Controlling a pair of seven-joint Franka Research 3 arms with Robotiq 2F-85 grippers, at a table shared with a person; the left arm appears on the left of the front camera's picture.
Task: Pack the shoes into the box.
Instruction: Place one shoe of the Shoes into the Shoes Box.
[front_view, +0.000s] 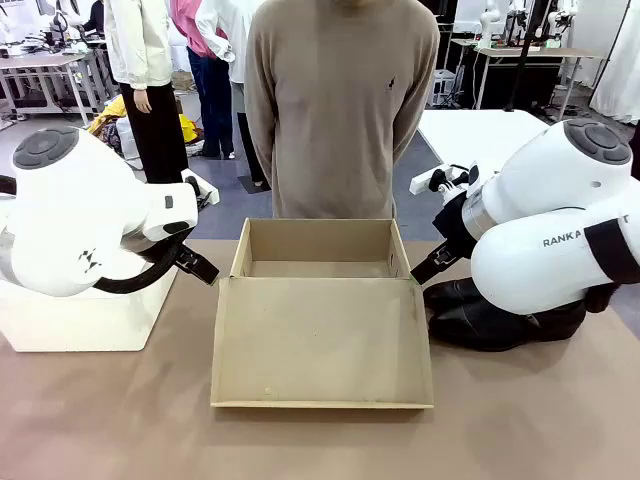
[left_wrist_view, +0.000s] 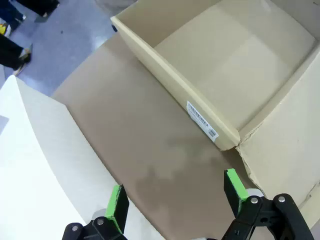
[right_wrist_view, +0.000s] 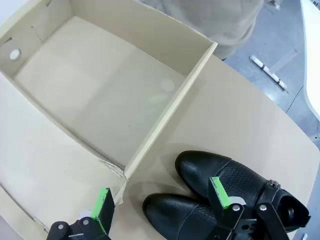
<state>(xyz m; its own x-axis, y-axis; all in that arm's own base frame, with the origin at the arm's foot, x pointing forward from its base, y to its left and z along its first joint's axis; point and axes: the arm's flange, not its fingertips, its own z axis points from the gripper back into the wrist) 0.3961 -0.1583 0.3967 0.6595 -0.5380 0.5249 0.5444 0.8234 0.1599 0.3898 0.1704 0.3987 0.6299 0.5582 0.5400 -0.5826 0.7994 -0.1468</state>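
The open cardboard shoebox (front_view: 320, 262) sits mid-table with its bare cardboard floor showing. Its big flap lid (front_view: 320, 345) is folded out flat toward 6 o'clock, and a person (front_view: 340, 110) in a beige sweater stands at its 12 o'clock. The black shoes (front_view: 490, 318) lie outside the box at its 3 o'clock, on the brown table (front_view: 100, 425), partly hidden under the right arm.

In the right wrist view the right gripper (right_wrist_view: 160, 187) has its jaws spread wide and pinches nothing. The pair (right_wrist_view: 220, 192) lies side by side, with the toes pointing roughly to 10 o'clock at the box's side wall. One green pad (right_wrist_view: 218, 191) overlaps the farther shoe's perforated vamp, and the other pad sits at 9 o'clock over the box corner. The nearer shoe's toe falls in the gap between them. Neither pad touches the leather.

The left gripper (left_wrist_view: 174, 185) is also spread, with only table between its pads. The box wall with its barcode label (left_wrist_view: 202, 119) runs at 1 o'clock, and the box's near corner sits just past the right-hand pad. A white block (left_wrist_view: 30, 165) lies at 9 o'clock.
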